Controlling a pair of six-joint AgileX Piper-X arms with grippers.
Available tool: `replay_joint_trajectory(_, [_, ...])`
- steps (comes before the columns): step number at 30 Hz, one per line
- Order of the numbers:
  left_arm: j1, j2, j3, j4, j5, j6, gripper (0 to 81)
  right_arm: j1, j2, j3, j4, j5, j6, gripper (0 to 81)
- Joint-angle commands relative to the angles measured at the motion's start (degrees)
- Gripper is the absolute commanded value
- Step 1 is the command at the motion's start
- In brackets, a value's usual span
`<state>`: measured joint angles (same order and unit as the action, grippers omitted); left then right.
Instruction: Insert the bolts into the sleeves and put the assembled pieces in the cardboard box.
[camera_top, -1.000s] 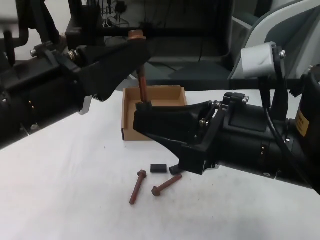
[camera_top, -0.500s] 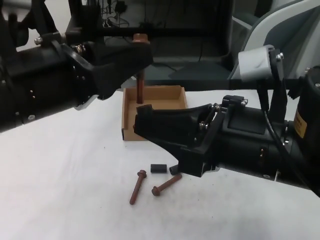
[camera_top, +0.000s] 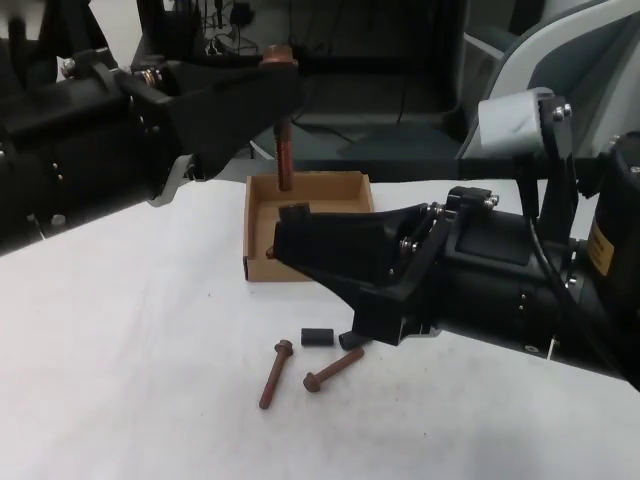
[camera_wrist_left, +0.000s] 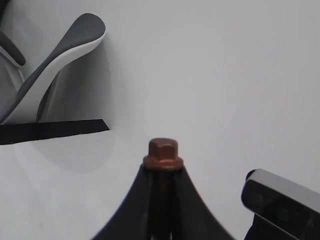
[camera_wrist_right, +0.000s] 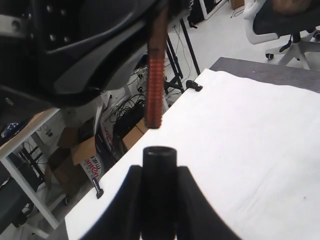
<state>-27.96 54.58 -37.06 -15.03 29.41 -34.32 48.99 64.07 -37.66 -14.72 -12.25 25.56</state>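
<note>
The fingers of the left gripper (camera_wrist_left: 161, 176) are pinching the bolt (camera_top: 284, 150) under its head, upright over the cardboard box (camera_top: 262, 268). It is sitting higher than a second ago, its tip now apart from the sleeve (camera_wrist_right: 159, 162), which the right gripper (camera_wrist_right: 159, 172) is clamping just below, seemingly in line. Two loose bolts (camera_top: 272, 375) and two spare sleeves (camera_top: 316, 336) are lying on the surface (camera_top: 130, 350).

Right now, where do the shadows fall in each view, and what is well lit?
High view: the two loose bolts throw faint soft shadows on the white cloth. Left wrist view: a grey shadow lies on the pale surface near the left hand, which grips a bolt. Right wrist view: that bolt's thread is well lit, above the dark sleeve in the right hand.
</note>
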Motion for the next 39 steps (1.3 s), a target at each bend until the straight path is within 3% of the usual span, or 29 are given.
replay_joint_trajectory(1, [0.1,-0.8,-0.8,-0.8,0.3,-0.4,1.7,0.1,-0.1,-0.3,-2.3,0.9,-0.6,0.4])
replay_joint_trajectory(39, [0.0,-0.8,-0.8,-0.7,0.2,-1.9,1.7,0.2,-0.1,-0.3,-6.5,-1.0,-1.5,0.4])
